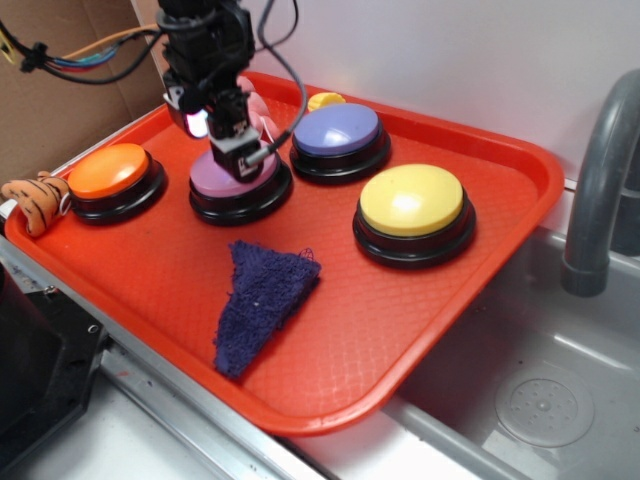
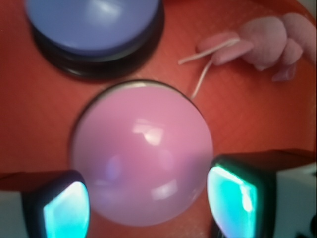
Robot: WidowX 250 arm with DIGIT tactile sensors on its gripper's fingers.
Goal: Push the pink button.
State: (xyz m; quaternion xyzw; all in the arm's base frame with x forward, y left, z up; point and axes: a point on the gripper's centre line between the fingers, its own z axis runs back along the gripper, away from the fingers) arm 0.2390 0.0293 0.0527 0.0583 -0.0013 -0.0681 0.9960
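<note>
The black robot gripper (image 1: 235,150) sits directly over the large round pale pink domed button on a black base (image 1: 240,183), low enough in the exterior view to seem to touch the dome, though contact cannot be confirmed. In the wrist view the two fingertips (image 2: 64,210) glow teal and stand apart at 8 and 4 o'clock of the pink button (image 2: 141,151), so the jaws are spread wide, gripping nothing.

The button stands on the red plastic tray (image 1: 470,270), left of its centre. A lavender-blue domed button (image 1: 338,135) is near it at 2 o'clock, an orange domed button (image 1: 112,175) at 9 o'clock, a yellow domed button (image 1: 412,205) at 3 o'clock. A crumpled dark blue cloth (image 1: 262,300) lies at 6 o'clock. A small pink plush toy (image 2: 265,42) lies just beyond the button, its white string trailing toward it.
</note>
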